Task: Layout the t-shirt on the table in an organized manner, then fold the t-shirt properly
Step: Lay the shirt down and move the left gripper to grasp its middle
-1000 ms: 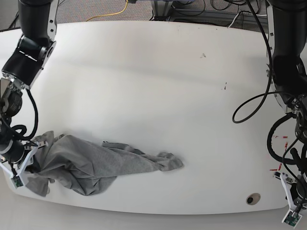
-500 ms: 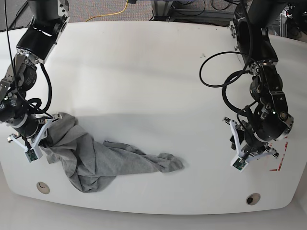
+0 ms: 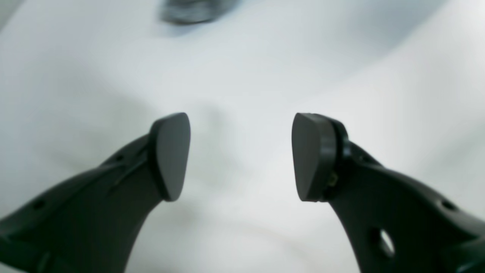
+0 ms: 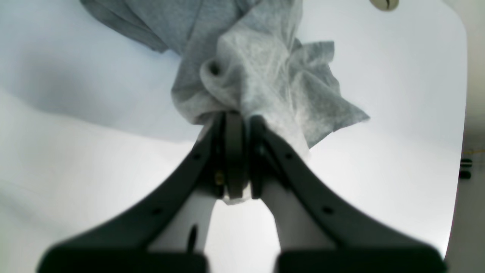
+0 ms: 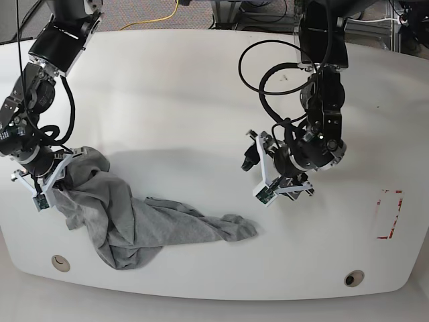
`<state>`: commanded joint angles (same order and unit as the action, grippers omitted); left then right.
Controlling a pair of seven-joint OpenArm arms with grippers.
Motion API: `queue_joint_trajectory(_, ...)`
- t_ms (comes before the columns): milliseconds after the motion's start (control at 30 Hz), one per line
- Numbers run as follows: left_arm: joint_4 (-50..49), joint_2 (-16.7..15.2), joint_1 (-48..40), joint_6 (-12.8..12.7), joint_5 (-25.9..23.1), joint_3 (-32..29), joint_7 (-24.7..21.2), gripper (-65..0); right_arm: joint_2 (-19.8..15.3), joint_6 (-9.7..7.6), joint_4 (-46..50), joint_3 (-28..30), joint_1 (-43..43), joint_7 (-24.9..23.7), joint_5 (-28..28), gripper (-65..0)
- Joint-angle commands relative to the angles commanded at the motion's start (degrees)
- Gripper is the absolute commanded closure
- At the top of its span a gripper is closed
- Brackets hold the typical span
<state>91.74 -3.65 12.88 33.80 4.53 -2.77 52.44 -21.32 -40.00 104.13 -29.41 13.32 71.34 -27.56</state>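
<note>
The grey t-shirt [image 5: 134, 221] lies crumpled in a long bunch on the white table [image 5: 201, 100], near its front left in the base view. My right gripper [image 5: 59, 176] is shut on the bunch's left end and holds that end raised. Up close, the right gripper [image 4: 237, 117] pinches a wad of t-shirt [image 4: 257, 57] cloth between its fingertips. My left gripper [image 5: 258, 171] hovers open above bare table, to the right of the shirt's right tip and apart from it. Nothing sits between the pads of the left gripper [image 3: 240, 151]. A blurred grey patch shows at that view's top edge.
A red dashed mark [image 5: 389, 215] lies at the table's right. Grommet holes sit near the front edge at the left [image 5: 60, 261] and the right [image 5: 353, 278]. One grommet hole [image 4: 383, 3] shows beyond the held cloth. Cables hang from both arms.
My left arm swung from the table's right side in toward the middle, nearing the shirt's right tip. My right gripper carried the shirt's left end up and away from the front edge.
</note>
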Motion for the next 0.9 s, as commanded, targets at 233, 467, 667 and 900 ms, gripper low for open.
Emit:
queue_joint_trajectory(233, -12.48, -4.22, 2.90, -4.57, 0.18, -0.35, -8.00, -39.7, 0.00, 0.00, 0.44, 0.00, -2.46, -0.97, 0.00, -0.2)
queue_joint_trajectory(467, -22.59, -5.35, 6.95, -8.35, 0.44, -5.01, -13.19, -39.7, 0.62, 0.00, 0.44, 0.00, -3.87, -1.67, 0.00, -0.2)
queue_joint_trajectory(667, -30.33, -5.35, 9.93, -19.87, 7.74, -6.42, -21.63, -40.0, 0.70, 0.00, 0.44, -0.09, -3.96, -1.67, 0.00, -0.2)
queue_joint_trajectory(900, -37.27, -5.35, 12.31, -30.51, 15.03, -6.51, -27.16, -40.0, 0.62, 0.00, 0.44, -0.09, -3.78, -1.76, 0.00, -0.2)
